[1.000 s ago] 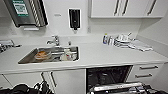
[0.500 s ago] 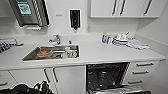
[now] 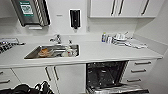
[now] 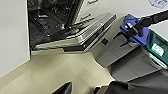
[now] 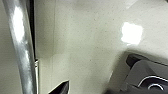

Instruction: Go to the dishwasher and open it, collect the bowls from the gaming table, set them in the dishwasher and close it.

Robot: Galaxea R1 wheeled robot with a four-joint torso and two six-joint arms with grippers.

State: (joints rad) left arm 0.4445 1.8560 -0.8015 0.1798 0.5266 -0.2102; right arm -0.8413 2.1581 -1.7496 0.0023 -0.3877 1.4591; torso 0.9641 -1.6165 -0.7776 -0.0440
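The dishwasher [image 3: 106, 75] stands open under the white counter, right of the sink cupboard. Its interior is dark with wire racks, and its door [image 3: 117, 88] is lowered towards the floor. In the left wrist view the dishwasher door [image 4: 82, 33] shows its steel edge, tilted down and out, with the dark racks [image 4: 50, 17] behind it. My left gripper [image 4: 62, 88] hangs over the pale floor in front of that door. My right gripper [image 5: 60, 90] is close over the floor beside a shiny steel bar [image 5: 21, 45]. The bowls and the gaming table are out of view.
A steel sink [image 3: 53, 51] holds several dishes. Bottles and dishes [image 3: 120, 40] crowd the counter's right end, above a stack of drawers [image 3: 142, 67]. Wall cupboards hang overhead. A blue lid [image 4: 132, 28] and a teal lid [image 4: 155, 50] sit on two grey bins.
The whole head picture has shifted a little as the camera moved, so more of the open dishwasher and its lowered door now shows. Nothing on the counter has moved.
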